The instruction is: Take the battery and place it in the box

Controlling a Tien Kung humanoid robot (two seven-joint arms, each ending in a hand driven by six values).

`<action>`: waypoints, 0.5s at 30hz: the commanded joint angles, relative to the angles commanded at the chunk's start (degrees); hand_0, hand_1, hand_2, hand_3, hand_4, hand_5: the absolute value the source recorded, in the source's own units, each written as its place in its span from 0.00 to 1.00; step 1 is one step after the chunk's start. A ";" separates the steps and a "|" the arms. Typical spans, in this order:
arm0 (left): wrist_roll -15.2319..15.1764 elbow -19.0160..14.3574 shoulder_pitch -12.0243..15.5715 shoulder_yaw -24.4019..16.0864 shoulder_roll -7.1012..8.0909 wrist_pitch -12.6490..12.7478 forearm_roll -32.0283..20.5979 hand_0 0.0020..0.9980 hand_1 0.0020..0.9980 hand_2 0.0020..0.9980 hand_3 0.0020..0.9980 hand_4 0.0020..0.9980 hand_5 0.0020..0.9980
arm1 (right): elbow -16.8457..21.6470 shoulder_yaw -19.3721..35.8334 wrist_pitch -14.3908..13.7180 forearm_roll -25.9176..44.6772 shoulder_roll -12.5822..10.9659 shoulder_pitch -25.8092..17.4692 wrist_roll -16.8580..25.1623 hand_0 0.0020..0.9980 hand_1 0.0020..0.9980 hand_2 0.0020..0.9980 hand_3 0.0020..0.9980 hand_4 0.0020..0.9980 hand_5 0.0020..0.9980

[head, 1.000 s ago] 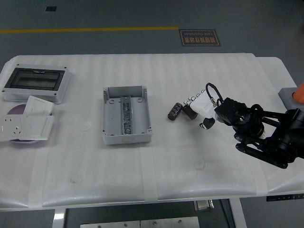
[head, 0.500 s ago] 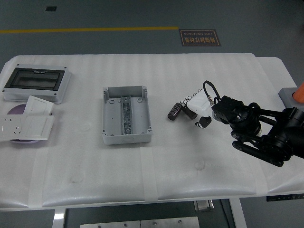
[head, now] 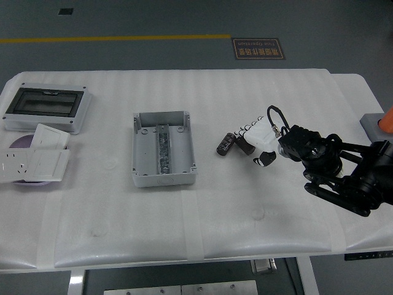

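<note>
The right hand (head: pixel 256 140) is closing its curled fingers around one battery (head: pixel 247 146); lifting and carrying left to the box (head: pixel 163 149) remain.

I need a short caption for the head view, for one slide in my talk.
Right hand closes on one battery beside another, right of the open grey box on the white table.

Right hand (head: pixel 256 140) reaches in low, fingers loosely curled.

Matt grey plastic box (head: pixel 163 152) on a ribbed white foam table (head: pixel 202 98).
</note>
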 joint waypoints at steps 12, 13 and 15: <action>0.02 0.00 -0.07 -0.23 -0.22 0.03 0.14 0.66 0.67 0.62 0.63 0.54 0.36 | -0.51 0.62 -1.31 0.16 0.74 0.77 1.75 0.82 0.82 0.86 0.90 0.62 0.22; 0.04 0.00 -0.05 -0.37 -0.23 0.04 0.24 0.66 0.67 0.62 0.63 0.54 0.36 | -0.59 0.67 -1.21 0.15 0.77 0.78 1.82 0.82 0.82 0.86 0.90 0.62 0.22; 0.03 0.00 -0.04 -0.39 -0.23 0.04 0.19 0.66 0.67 0.62 0.63 0.54 0.37 | -0.78 0.82 -0.91 0.15 0.81 0.76 1.97 0.78 0.80 0.83 0.87 0.62 0.21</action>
